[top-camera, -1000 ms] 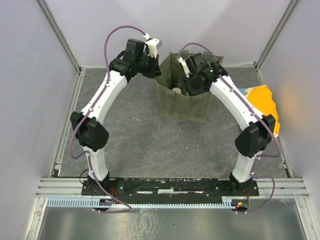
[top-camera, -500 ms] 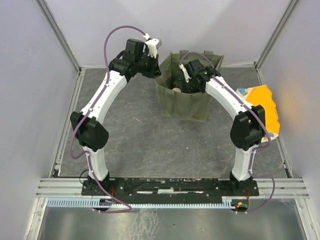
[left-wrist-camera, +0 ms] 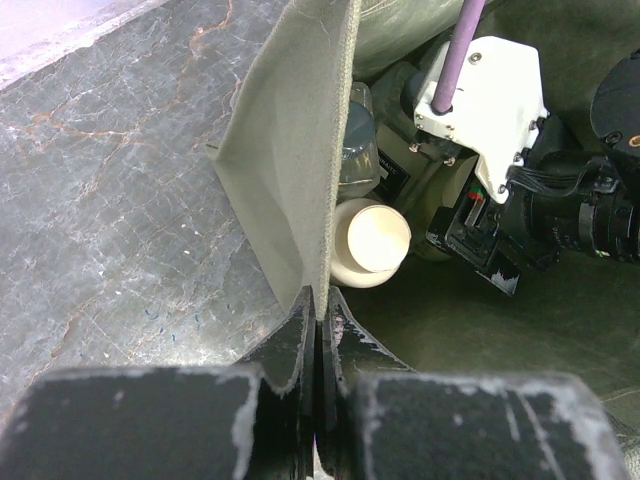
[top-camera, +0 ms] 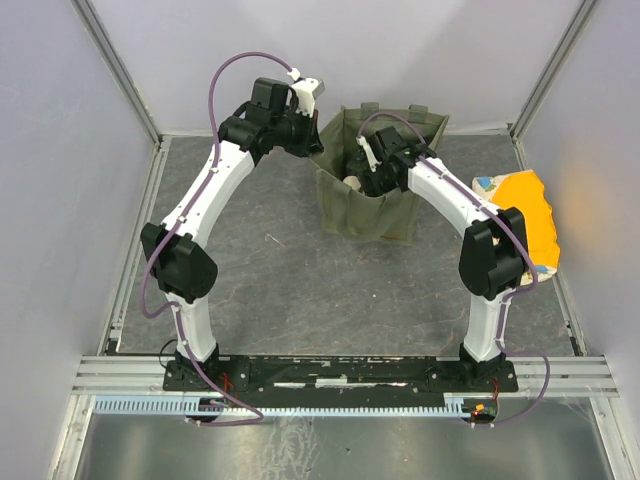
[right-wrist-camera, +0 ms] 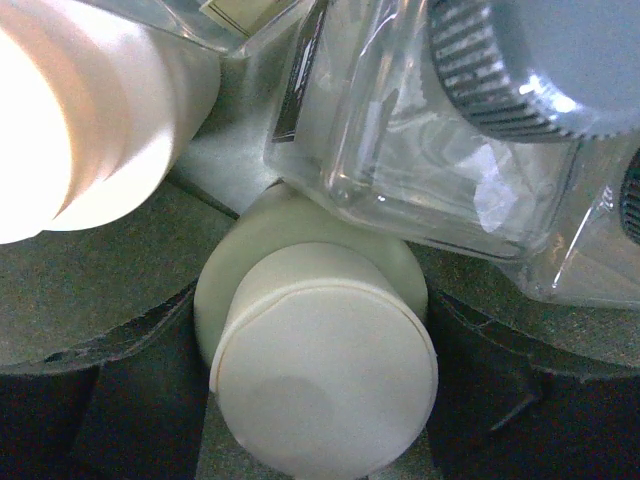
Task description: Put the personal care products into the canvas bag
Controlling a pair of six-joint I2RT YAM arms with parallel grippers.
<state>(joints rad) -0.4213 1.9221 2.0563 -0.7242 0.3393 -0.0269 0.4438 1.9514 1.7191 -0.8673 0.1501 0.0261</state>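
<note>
Table (top-camera: 270, 270): grey stone-pattern top; nothing loose seen on it except the packet.
Canvas bag (top-camera: 375, 215): stands upright at the far centre of the table with its mouth open. Soft fabric with slack walls. Judged to fold inward unless it is held at the rim.
Orange packet (top-camera: 525, 215): lies on the table to the right of the bag, apart from it. Not a task item.
Left gripper (left-wrist-camera: 320, 320): jaws pinched together on the bag's left rim, with the fabric edge running up between them. This props the mouth open.
Right gripper (right-wrist-camera: 315, 330): reaches down inside the bag. One dark finger sits on each side of the cream bottle, and both appear pressed against it.
Clear square bottle (right-wrist-camera: 430, 170): in the bag, touching the cream bottle. Walls are hard and glossy, probably slippery; the flat sides look the best place to grip.
Pale-capped bottle (right-wrist-camera: 90, 120): in the bag, just beside the other two. Body colour cannot be told.
Cream bottle (right-wrist-camera: 320, 350): in the bag, cap towards the camera. Looks light and rigid with a round, smooth body, so it may roll once released. Best taken across the body below the cap.
</note>
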